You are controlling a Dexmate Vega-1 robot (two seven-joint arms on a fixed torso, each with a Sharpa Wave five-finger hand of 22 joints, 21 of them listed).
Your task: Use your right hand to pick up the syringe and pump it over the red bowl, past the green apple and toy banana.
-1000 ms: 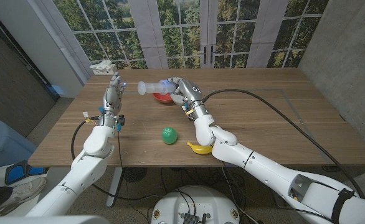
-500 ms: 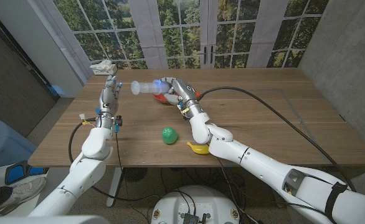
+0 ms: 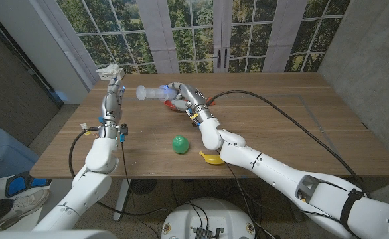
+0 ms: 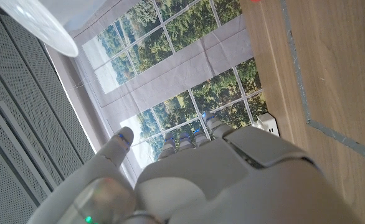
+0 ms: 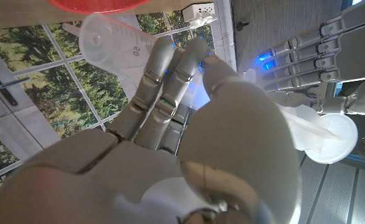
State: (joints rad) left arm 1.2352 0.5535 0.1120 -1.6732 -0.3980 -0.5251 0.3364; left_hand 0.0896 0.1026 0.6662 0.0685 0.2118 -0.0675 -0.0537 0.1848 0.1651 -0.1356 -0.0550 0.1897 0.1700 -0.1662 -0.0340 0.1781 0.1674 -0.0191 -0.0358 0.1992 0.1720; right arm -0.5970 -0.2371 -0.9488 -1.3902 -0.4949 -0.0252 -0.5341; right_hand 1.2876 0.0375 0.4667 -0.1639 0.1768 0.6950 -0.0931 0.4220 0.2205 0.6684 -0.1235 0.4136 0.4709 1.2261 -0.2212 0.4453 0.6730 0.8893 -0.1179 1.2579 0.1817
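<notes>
Head view – right hand (image 3: 183,94) grasping syringe (image 3: 153,94), half hiding red bowl (image 3: 176,106), left hand (image 3: 115,89) released.

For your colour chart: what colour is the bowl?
Red bowl, clearest in the head view.

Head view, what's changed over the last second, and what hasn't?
The right hand, gripping the syringe, has carried it leftward above the red bowl; its plunger end now sits nearer the left hand, which has moved left. Green apple and toy banana stayed put.
</notes>
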